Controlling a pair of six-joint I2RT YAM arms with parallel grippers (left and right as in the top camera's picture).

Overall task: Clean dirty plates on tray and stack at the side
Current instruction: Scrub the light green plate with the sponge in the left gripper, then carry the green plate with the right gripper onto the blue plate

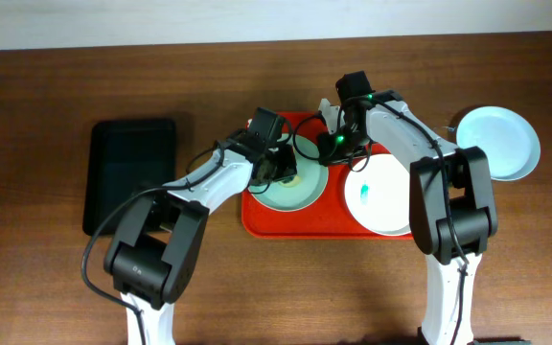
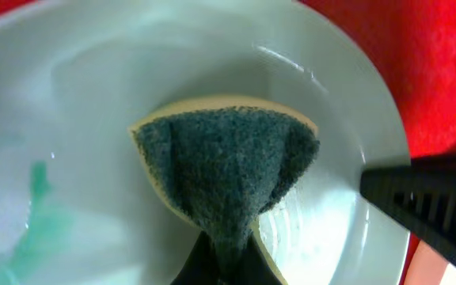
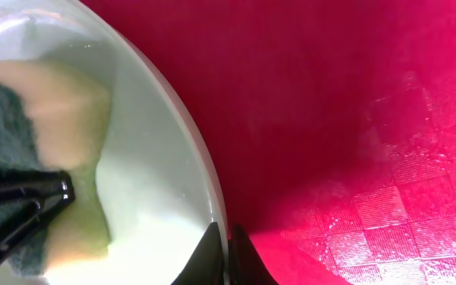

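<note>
The left end effector (image 2: 222,257) is clamping the sponge (image 2: 224,158) onto the pale green plate (image 2: 133,63); the right end effector (image 3: 226,252) is pinching its rim.

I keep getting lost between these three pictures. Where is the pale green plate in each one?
Overhead: the pale green plate lies mid-picture, on the red tray's left half.
Left wrist: the plate fills most of the frame, under the sponge.
Right wrist: the plate takes the left side.
Shared landmark: the red tray.
</note>
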